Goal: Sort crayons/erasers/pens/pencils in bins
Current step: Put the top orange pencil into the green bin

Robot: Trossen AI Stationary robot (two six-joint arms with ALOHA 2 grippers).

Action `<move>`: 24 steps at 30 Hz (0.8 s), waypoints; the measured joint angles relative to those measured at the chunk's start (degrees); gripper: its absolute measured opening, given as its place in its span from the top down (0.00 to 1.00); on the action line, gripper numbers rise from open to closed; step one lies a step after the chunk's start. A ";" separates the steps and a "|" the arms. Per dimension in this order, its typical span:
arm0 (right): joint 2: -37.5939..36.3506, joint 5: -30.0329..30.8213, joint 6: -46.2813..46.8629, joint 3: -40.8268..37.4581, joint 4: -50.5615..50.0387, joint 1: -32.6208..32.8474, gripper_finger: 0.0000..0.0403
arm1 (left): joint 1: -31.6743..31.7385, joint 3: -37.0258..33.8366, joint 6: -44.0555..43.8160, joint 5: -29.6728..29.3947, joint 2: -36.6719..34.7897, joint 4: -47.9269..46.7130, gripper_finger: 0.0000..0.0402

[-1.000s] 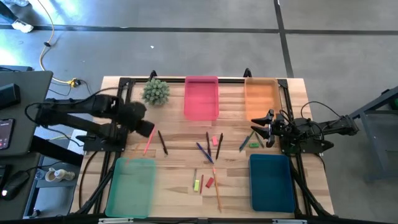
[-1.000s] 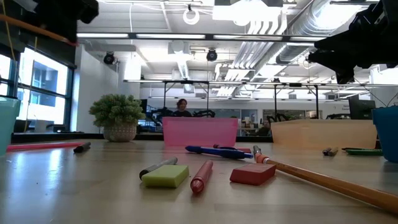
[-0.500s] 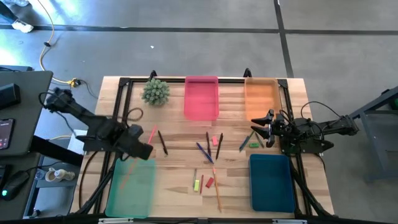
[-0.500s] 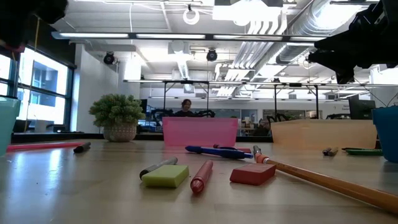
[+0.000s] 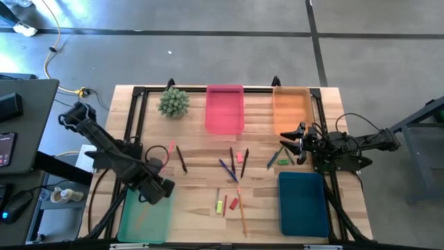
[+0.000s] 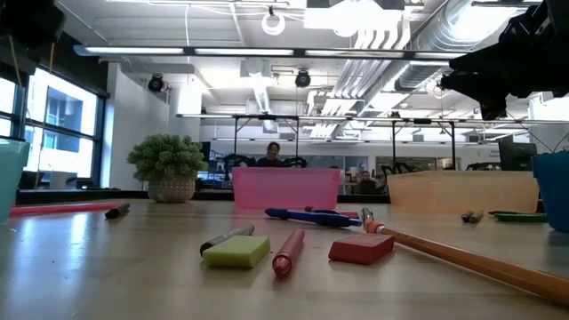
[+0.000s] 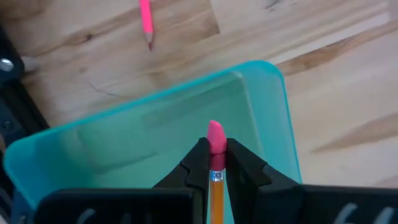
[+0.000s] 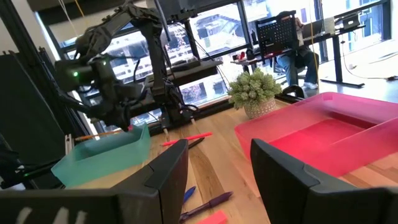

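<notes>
My left gripper [image 5: 161, 191] is above the far end of the pale green bin [image 5: 144, 215], shut on an orange pencil [image 7: 216, 190] with a pink eraser tip. The bin's floor [image 7: 143, 149] lies under the gripper [image 7: 216, 155]. A pink pencil [image 5: 171, 148] lies flat on the table beyond the bin. My right gripper [image 5: 289, 144] is open and empty at the table's right, between the orange bin [image 5: 291, 111] and the dark blue bin [image 5: 303, 203]. Its fingers show apart in its wrist view [image 8: 214, 168]. My left gripper pinches the orange pencil between its two fingers just below the pink eraser, at the metal band [image 7: 216, 177]. The eraser tip [image 7: 215, 135] sticks out past the fingertips. The shaft runs back between the fingers. The pencil is lifted clear, above the green bin.
Pens [image 5: 227, 167], a red eraser [image 5: 240, 157], a green eraser [image 5: 283, 162], a yellow-green eraser [image 5: 219, 206] and another orange pencil [image 5: 242, 214] lie mid-table. A dark stick [image 5: 181, 159] lies beside the pink pencil. The pink bin [image 5: 225, 110] and a potted plant [image 5: 173, 102] stand at the far edge.
My left gripper has carried the orange pencil toward the table's near edge, from beside the pink pencil to above the pale green bin. The pencil stays lifted clear in the shut fingers. The pink pencil has stayed on the table.
</notes>
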 joint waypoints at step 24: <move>0.02 0.00 -0.01 -0.01 -0.01 -0.01 0.58 | -0.20 0.02 3.36 3.90 11.77 2.09 0.88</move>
